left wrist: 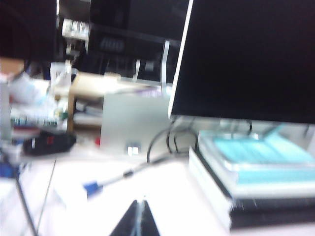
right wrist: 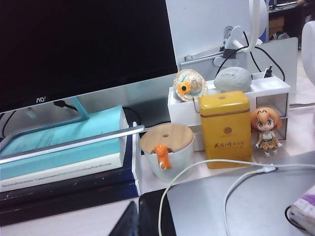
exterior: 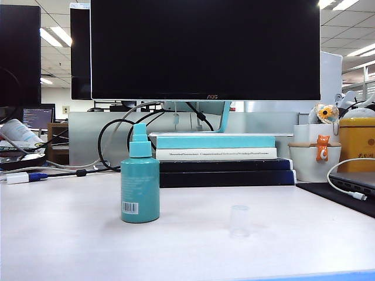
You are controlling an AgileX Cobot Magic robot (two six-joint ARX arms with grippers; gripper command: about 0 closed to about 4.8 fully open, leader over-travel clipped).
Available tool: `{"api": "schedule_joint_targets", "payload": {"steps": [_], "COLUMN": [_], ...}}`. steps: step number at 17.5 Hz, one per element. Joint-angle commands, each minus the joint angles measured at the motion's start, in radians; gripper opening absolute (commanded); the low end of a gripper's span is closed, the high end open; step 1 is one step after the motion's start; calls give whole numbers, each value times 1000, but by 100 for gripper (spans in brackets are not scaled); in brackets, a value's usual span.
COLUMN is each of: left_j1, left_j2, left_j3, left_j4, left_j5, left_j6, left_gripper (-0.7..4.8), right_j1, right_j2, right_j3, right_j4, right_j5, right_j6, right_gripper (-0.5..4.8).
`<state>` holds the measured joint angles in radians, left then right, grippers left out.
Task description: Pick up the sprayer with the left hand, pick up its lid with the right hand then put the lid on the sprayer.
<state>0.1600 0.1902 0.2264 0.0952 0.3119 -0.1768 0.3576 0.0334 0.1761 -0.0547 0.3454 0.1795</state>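
- Nearest the exterior camera: lid (exterior: 239, 220), clear and faint, upright on the table (exterior: 70, 234), lower centre-right, open end probably up, hard to confirm.
- Just left of it, apart: sprayer (exterior: 140, 180), centre-left, standing upright, long axis vertical, nozzle up, barcode label facing the camera.
- Left hand (left wrist: 135, 219): only black tips at the bottom edge of the blurred left wrist view, pressed together, holding nothing; sprayer absent from that view.
- Right hand (right wrist: 129, 222): tips at the bottom edge of the right wrist view, also together, empty; lid absent there.
- Absent from the exterior view: both arms.
- Likely risks: tipping the tall narrow sprayer with closed fingers; misjudging or flicking away the near-invisible lid; snagging the white cable (right wrist: 197, 172).
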Motion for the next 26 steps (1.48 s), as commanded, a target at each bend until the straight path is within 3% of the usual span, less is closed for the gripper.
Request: {"api": "schedule_joint_targets", "payload": {"steps": [1, 4, 5, 7, 9, 11, 14, 16, 17, 18, 19, 21, 23, 24, 26], "left_j1": [-1, -10, -21, -29, -29, -48, -114, -185, -245, -280, -308, -353, -378, -389, -390], "left_j2": [153, 311, 380, 503, 606, 697, 815, 895, 961, 1001, 1033, 1096, 1155, 1195, 1262], "left_j3": [51, 135, 169, 205, 210, 209, 208, 208, 208, 208, 208, 208, 208, 208, 208], "left_j4": [154, 160, 192, 297, 365, 371, 371, 372, 372, 372, 375, 385, 400, 430, 491], "left_j5": [4, 11, 41, 209, 408, 578, 672, 671, 631, 586, 545, 496, 496, 497, 568], "left_j6": [14, 56, 80, 129, 148, 253, 375, 479, 539, 547, 547, 575, 617, 622, 622], "left_gripper": [-6, -6, -6, -6, -6, -6, -2, 87, 247, 353, 409, 440, 440, 440, 440], "right_j1": [2, 2, 2, 1, 0, -1, -1, -2, -2, -2, -2, -2, -2, -2, -1], "right_j2": [130, 312, 384, 528, 634, 706, 793, 838, 866, 883, 890, 901, 925, 948, 997], "right_j3": [60, 149, 190, 297, 362, 373, 373, 373, 373, 373, 373, 373, 373, 373, 373], "right_j4": [76, 159, 201, 222, 209, 205, 137, 96, 80, 78, 77, 74, 79, 78, 79], "right_j5": [-8, -17, -64, -200, -329, -470, -619, -640, -641, -644, -644, -674, -763, -776, -810], "right_j6": [3, -33, -80, -159, -161, -162, -162, -162, -162, -162, -162, -165, -184, -184, -184], "right_gripper": [-3, -3, -2, -2, -2, -2, -2, -2, -2, -2, -1, 8, 219, 295, 295]}}
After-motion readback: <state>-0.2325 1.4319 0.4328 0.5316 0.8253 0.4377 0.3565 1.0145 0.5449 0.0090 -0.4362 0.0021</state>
